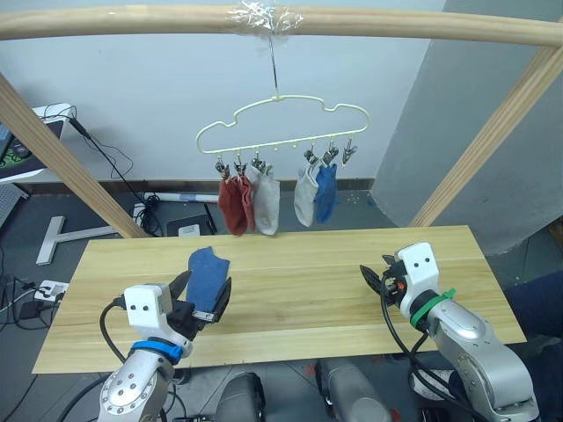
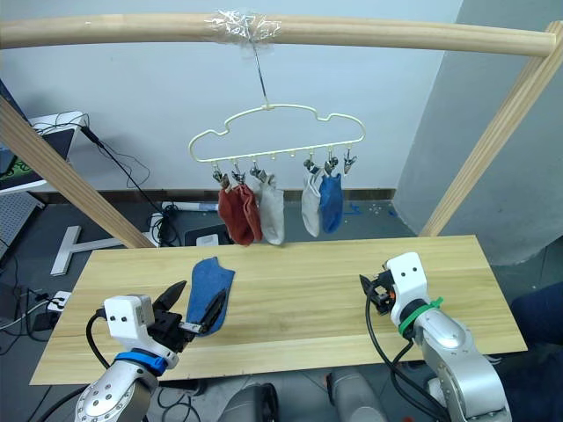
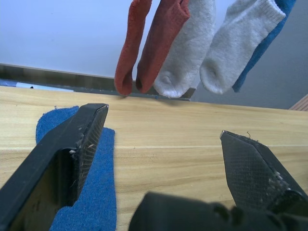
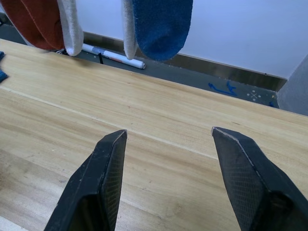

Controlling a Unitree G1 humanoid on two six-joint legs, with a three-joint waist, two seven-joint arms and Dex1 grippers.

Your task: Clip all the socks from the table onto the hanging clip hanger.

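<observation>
Five socks already hang from the clip hanger point(image 1: 281, 123): two rust-red socks point(image 1: 234, 204) side by side at the left, a grey sock point(image 1: 266, 202) touching them, then another grey sock point(image 1: 305, 197) with a blue hanging sock point(image 1: 326, 193) against it. One clip point(image 1: 349, 151) at the right end of the row looks empty. What is left, by my reading, is the last blue sock point(image 1: 207, 278), which lies flat on the worktop point(image 1: 299, 290) toward the robot's left.

The left gripper point(image 1: 204, 301) hovers at that sock's near end with its jaws apart, nothing between them; the sock lies under its left finger in the left wrist view. The right gripper point(image 1: 373, 280) sits over bare wood well to the right, jaws apart too and holding nothing.

The worktop is pale wood planks, otherwise bare. The hanger hooks over a round wooden pole point(image 1: 132, 21), taped at the hook, with slanted wooden poles either side. Behind is a plain pale wall, with cables point(image 1: 114, 163) and a power strip point(image 1: 48, 288) on the dark floor.
</observation>
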